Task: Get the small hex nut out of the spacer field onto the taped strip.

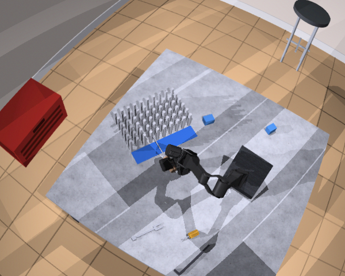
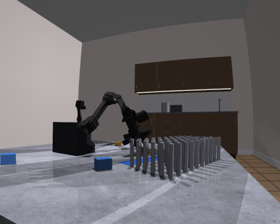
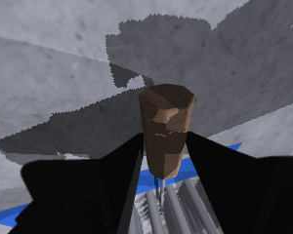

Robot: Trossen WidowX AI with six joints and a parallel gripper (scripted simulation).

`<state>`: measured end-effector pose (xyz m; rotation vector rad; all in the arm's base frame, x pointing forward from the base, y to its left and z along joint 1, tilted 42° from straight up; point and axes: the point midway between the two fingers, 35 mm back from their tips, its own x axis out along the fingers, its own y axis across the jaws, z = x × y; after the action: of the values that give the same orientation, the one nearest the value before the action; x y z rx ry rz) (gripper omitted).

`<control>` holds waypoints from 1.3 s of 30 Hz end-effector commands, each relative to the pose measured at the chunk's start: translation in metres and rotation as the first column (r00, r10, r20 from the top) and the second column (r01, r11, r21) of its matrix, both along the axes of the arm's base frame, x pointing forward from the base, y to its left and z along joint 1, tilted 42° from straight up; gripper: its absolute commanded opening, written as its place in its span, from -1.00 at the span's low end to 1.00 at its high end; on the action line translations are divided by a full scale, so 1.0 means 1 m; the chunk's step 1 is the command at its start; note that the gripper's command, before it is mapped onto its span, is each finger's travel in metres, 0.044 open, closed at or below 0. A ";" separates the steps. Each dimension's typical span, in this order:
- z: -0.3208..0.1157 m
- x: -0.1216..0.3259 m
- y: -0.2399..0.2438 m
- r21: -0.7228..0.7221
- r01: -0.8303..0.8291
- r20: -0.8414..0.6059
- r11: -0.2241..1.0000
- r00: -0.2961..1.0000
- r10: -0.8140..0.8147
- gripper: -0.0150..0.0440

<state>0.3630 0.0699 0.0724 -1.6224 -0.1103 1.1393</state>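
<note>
Matte black segmented arm (image 1: 196, 169) (image 2: 99, 112), rounded joint housings, black gripper (image 1: 170, 166) (image 3: 164, 136), broad tapering fingers

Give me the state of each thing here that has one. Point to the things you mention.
jaws (image 1: 169, 164): shut on the wooden handle
wooden handle (image 3: 167, 132): gripped, its thin metal shaft reaching toward the spacers
metal spacers (image 1: 154, 115) (image 2: 171, 161): upright
hex nut: cannot be made out
yellow-handled tool (image 1: 193, 234) (image 2: 117, 143): lying down, not held

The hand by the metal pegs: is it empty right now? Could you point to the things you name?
No, the hand (image 1: 170, 164) (image 3: 164, 136) is closed around the wooden handle (image 3: 167, 129) of a tool, with a black finger pressed against each side.
</note>
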 end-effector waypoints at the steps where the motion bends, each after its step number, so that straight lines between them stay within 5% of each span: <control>1: 0.001 -0.003 0.001 -0.002 0.004 0.001 1.000 1.000 -0.004 -0.49; 39: 0.007 -0.023 0.012 -0.002 0.005 0.000 1.000 1.000 -0.005 -0.49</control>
<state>0.3431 0.0810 0.0787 -1.6223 -0.1106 1.1382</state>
